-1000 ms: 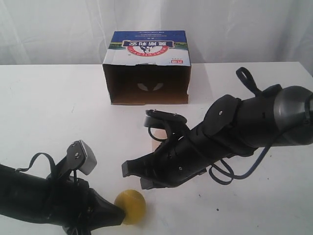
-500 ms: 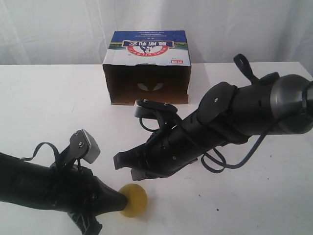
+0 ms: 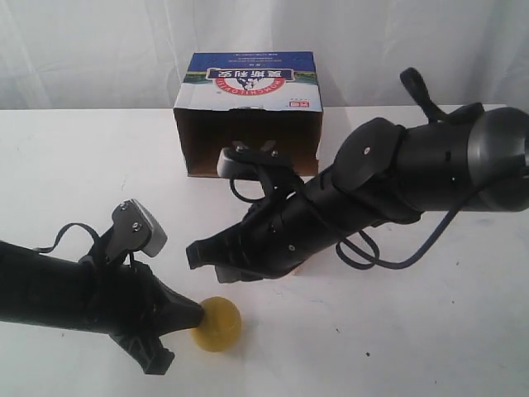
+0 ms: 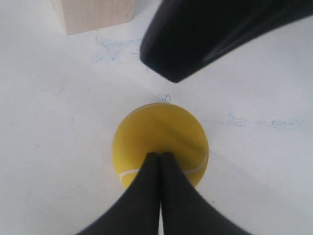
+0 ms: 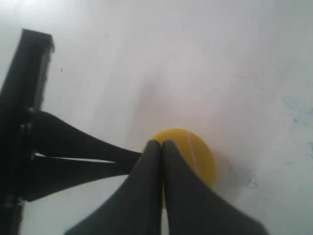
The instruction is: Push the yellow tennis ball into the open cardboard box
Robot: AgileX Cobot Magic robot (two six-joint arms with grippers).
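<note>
The yellow tennis ball [image 3: 218,325] lies on the white table near the front, far from the open cardboard box [image 3: 248,116], whose dark opening faces the front. My left gripper [image 3: 199,313] is shut, and its joined tips touch the ball's left side; the left wrist view shows the tips [image 4: 160,155] against the ball [image 4: 159,134]. My right gripper [image 3: 197,253] is also shut and hangs a little above and behind the ball, holding nothing. In the right wrist view its tips [image 5: 161,143] overlap the ball [image 5: 195,154].
A pale wooden cube [image 4: 93,13] stands beyond the ball in the left wrist view; the exterior view hides it behind the right arm [image 3: 388,186]. That arm lies across the stretch between ball and box. White curtains hang behind the table [image 3: 74,165].
The ball has crept a short way up the table with the left gripper's tip behind it. The right arm has swung left and toward the box.
</note>
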